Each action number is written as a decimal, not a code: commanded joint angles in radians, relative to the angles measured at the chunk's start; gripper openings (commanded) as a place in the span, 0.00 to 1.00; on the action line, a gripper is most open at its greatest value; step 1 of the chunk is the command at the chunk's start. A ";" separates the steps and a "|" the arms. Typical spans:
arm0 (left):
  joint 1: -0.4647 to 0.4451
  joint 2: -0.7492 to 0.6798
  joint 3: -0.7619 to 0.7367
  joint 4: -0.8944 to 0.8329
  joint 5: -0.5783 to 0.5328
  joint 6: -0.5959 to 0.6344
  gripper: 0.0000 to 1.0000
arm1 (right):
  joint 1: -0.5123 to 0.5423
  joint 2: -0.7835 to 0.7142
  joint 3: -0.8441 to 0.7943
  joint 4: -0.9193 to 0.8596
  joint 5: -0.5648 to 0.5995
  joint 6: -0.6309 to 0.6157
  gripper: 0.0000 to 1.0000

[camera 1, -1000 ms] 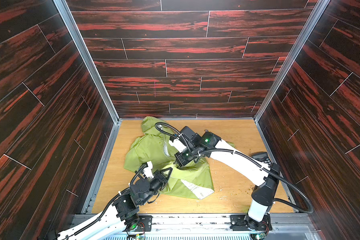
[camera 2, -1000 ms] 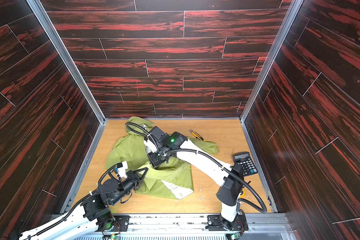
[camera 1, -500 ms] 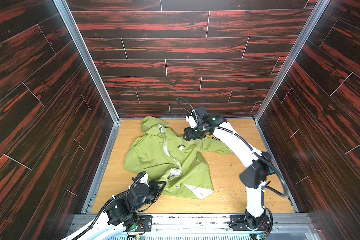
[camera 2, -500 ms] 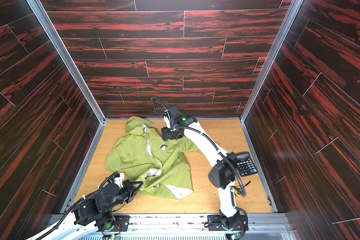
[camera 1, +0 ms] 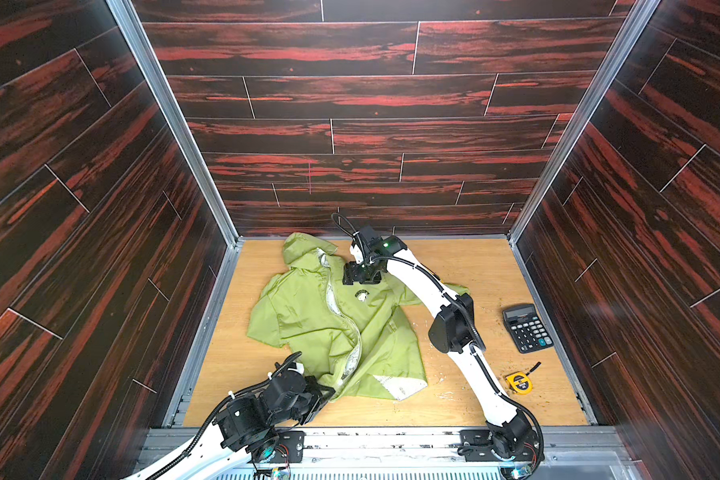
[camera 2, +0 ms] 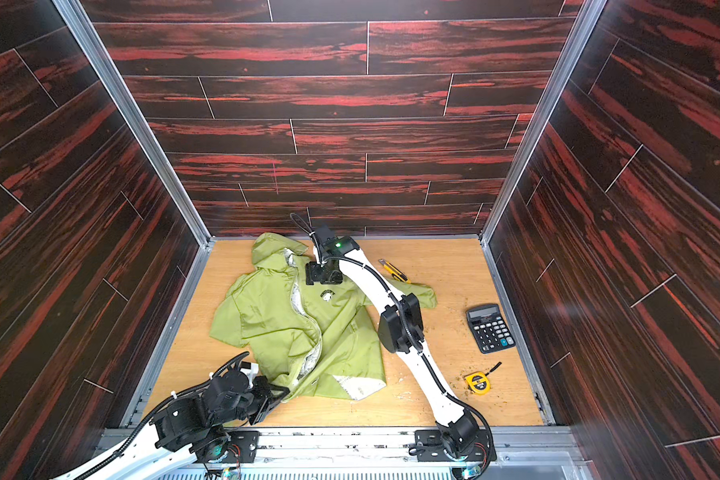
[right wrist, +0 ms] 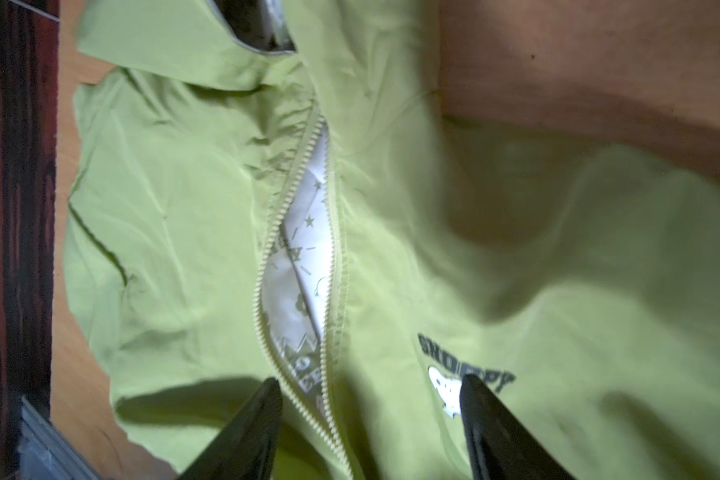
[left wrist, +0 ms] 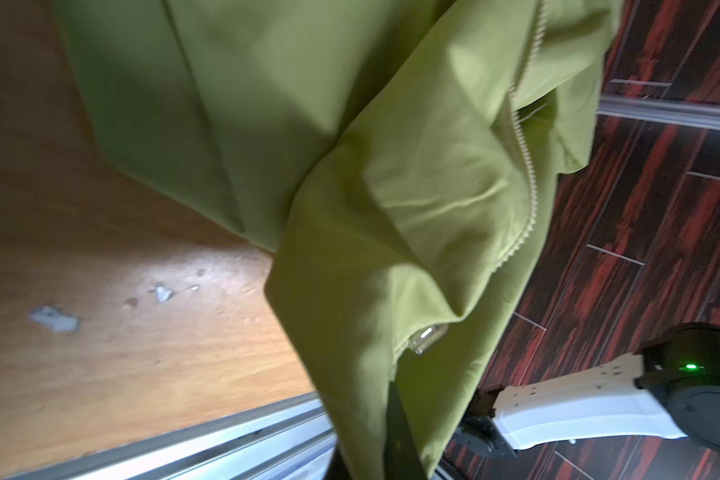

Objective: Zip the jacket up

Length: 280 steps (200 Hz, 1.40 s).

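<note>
Jacket (camera 1: 308,316): thin, crinkled lime-green hooded windbreaker, white star-print lining, pale toothed zipper (right wrist: 262,266) gaping; spread rumpled on wood-grain worktop (camera 1: 474,266), hood toward back wall. Left tool (camera 1: 323,395): clamped shut on hem by zipper foot, arm low. Right tool (right wrist: 366,382): jaws wide, empty, above zipper and chest lettering, arm stretched far forward

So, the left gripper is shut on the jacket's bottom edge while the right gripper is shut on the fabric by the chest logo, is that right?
Not quite: the right gripper is open, jaws apart over the jacket by the chest logo, gripping nothing, as the right wrist view shows. The left gripper is shut on the bottom edge.
</note>
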 commanded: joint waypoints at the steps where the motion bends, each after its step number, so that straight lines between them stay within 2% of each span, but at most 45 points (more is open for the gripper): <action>1: 0.003 -0.024 -0.023 -0.070 0.058 0.002 0.00 | -0.002 0.045 -0.016 0.056 0.031 0.052 0.71; 22: 0.004 -0.055 -0.034 -0.079 0.049 -0.016 0.00 | -0.006 0.069 -0.006 0.045 0.113 0.048 0.71; 40: 0.004 -0.082 -0.037 -0.083 0.034 -0.028 0.00 | -0.027 0.096 -0.004 0.020 0.139 0.059 0.71; 96: 0.004 -0.126 -0.013 -0.137 0.005 -0.031 0.00 | -0.051 0.176 -0.006 0.010 0.125 0.028 0.70; 118: 0.004 -0.124 -0.006 -0.138 -0.008 -0.031 0.00 | -0.051 0.201 -0.011 0.009 0.079 0.036 0.56; 143: 0.006 -0.124 0.022 -0.165 -0.044 -0.025 0.00 | -0.051 0.196 -0.030 0.020 0.027 0.043 0.18; 162: 0.006 -0.131 0.041 -0.195 -0.082 -0.020 0.00 | -0.053 0.166 -0.033 0.031 0.010 0.045 0.00; 193: 0.013 -0.160 0.080 -0.290 -0.175 -0.019 0.00 | -0.089 0.070 -0.064 0.060 -0.036 0.064 0.00; 230: 0.021 -0.181 0.125 -0.314 -0.325 -0.007 0.00 | -0.153 -0.070 -0.143 0.103 -0.086 0.074 0.00; 259: 0.025 -0.103 0.139 -0.188 -0.408 0.034 0.00 | -0.193 -0.162 -0.206 0.103 -0.101 0.056 0.00; 280: 0.037 0.037 0.155 -0.058 -0.421 0.083 0.00 | -0.222 -0.245 -0.310 0.127 -0.109 0.050 0.00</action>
